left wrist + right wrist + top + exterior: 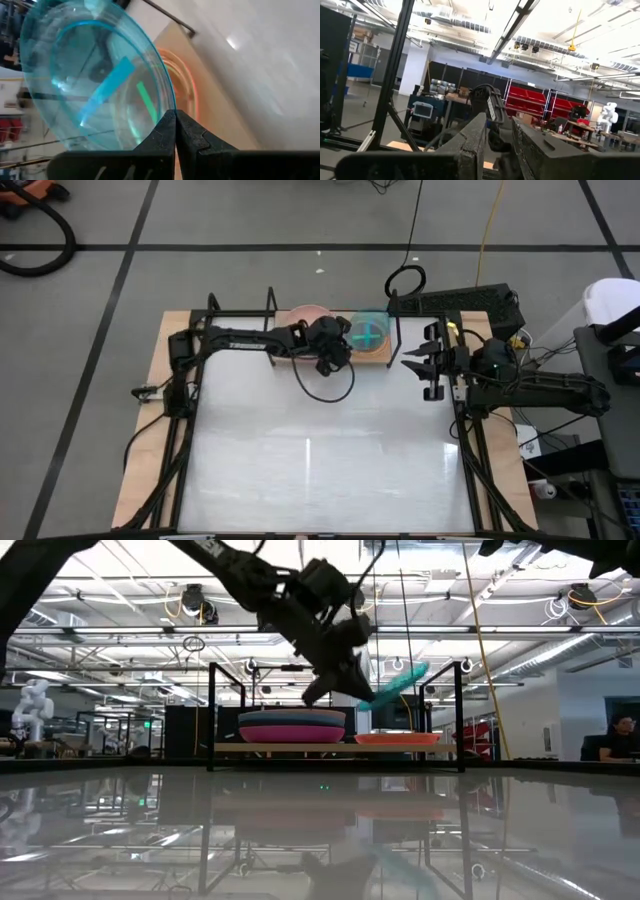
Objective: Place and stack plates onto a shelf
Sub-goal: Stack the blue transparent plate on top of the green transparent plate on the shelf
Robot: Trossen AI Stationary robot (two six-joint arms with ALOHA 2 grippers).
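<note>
The shelf is a wooden board with black wire uprights at the table's far edge; it also shows in the low view. A stack of larger plates lies on its left part, salmon-pink on top. An orange plate lies on its right part. My left gripper is shut on a translucent teal plate held above the orange plate. My right gripper is open and empty, just right of the shelf's right upright. My left gripper pinches the teal plate's rim between its two fingers at the edge nearest the arm. The fingers come from the table's left, slanting down. The plate is lifted clear of the shelf and tilted, its far side higher, above the orange plate.
Black wire uprights stand at the shelf's ends. A black box and a cable loop lie behind the shelf on the right. The white tabletop stretches toward the near edge.
</note>
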